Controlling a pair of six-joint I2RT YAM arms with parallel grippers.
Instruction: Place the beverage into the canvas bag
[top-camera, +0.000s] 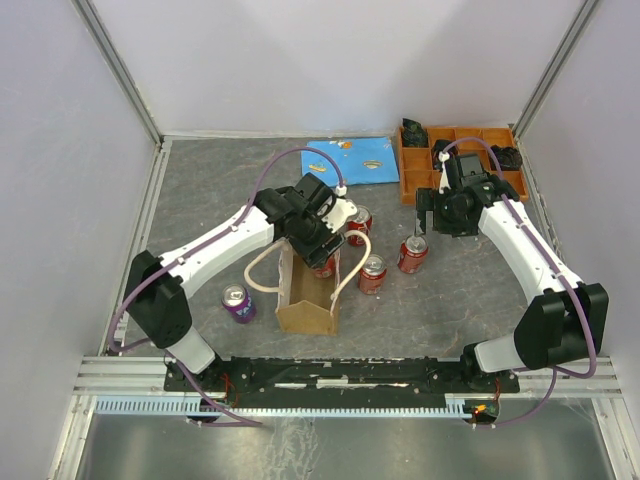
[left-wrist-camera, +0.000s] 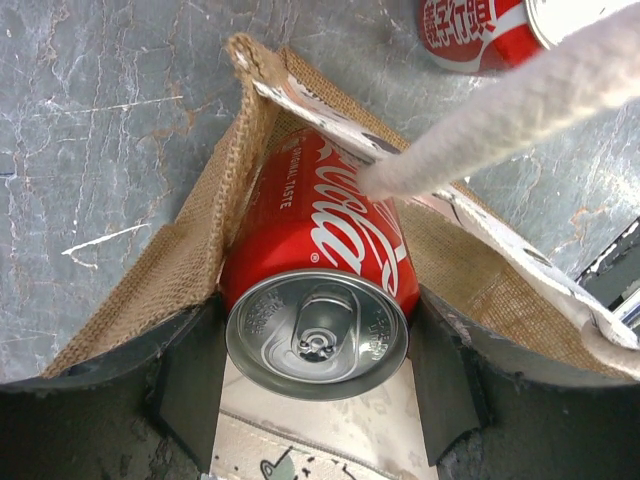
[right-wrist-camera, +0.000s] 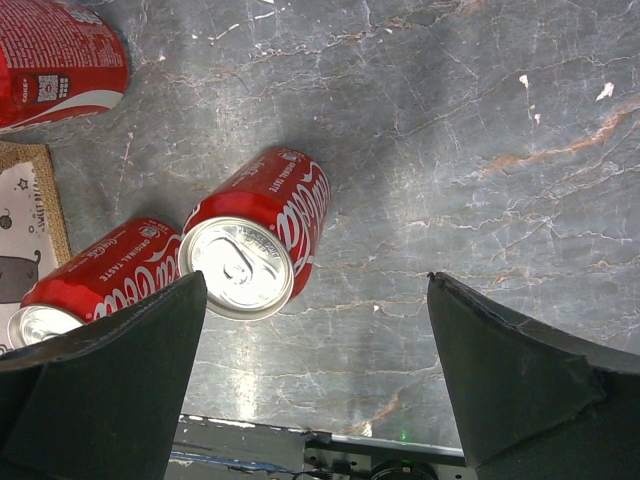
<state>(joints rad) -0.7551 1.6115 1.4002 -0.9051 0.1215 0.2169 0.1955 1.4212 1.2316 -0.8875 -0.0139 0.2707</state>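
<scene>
Mid-frame, the left gripper (left-wrist-camera: 316, 392), clamped on the can (left-wrist-camera: 325, 235) inside the bag (left-wrist-camera: 195, 255) mouth, should next lower and release; the right gripper (right-wrist-camera: 315, 375) gapes empty.

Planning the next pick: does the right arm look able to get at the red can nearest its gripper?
Probably yes: the right gripper hangs open beside the red can, with nothing between them.

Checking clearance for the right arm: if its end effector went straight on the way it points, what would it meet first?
Probably the upright red can, just ahead of one finger of the right end effector; otherwise bare table. Depth unclear.
</scene>
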